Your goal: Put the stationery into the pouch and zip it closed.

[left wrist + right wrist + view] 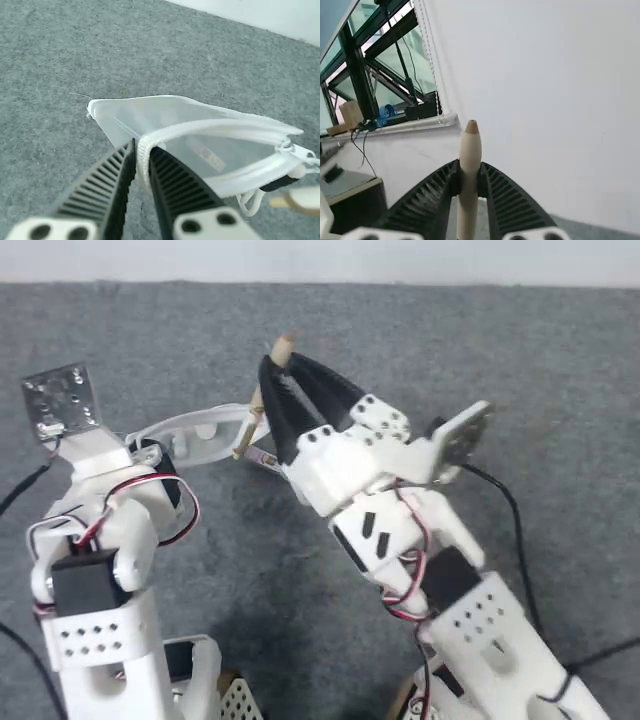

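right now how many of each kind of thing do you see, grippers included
pouch: 1
pencil: 1
grippers: 2, the left gripper on the pouch's rim and the right gripper on the pencil
total: 4

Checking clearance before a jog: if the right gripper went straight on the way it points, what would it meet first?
Nothing close: past the right gripper and its pencil there is open air, then the white wall; how far is unclear.
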`<control>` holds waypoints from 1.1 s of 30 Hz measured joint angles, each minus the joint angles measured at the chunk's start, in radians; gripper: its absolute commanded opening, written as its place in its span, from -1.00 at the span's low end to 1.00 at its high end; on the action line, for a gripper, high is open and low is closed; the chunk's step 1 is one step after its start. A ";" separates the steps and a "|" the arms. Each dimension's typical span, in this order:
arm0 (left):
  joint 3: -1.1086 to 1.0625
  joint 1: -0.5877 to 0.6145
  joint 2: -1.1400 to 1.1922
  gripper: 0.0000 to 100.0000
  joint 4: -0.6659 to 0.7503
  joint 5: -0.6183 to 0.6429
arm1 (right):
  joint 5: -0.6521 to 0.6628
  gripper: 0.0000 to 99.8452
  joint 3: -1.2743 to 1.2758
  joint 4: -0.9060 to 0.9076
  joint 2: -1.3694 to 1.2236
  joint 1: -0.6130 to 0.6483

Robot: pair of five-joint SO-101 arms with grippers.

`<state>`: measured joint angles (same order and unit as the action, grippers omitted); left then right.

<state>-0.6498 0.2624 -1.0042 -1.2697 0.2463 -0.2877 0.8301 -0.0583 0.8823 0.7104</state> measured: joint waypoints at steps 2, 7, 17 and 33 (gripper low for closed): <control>0.000 0.000 0.000 -0.98 0.000 0.000 | 0.034 -0.99 0.032 -0.081 -0.015 -0.002; 0.000 0.000 0.000 -0.98 0.000 0.000 | 0.061 -0.99 0.044 -0.201 -0.051 0.000; 0.000 0.000 0.000 -0.98 0.000 0.000 | 0.074 -0.99 0.115 -0.373 -0.212 0.000; 0.000 0.000 0.000 -0.98 0.000 0.000 | 0.482 -0.99 0.275 -0.565 -0.414 0.135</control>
<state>-0.6498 0.2624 -1.0042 -1.2697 0.2463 0.1941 1.1047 -0.6229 0.4680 0.8454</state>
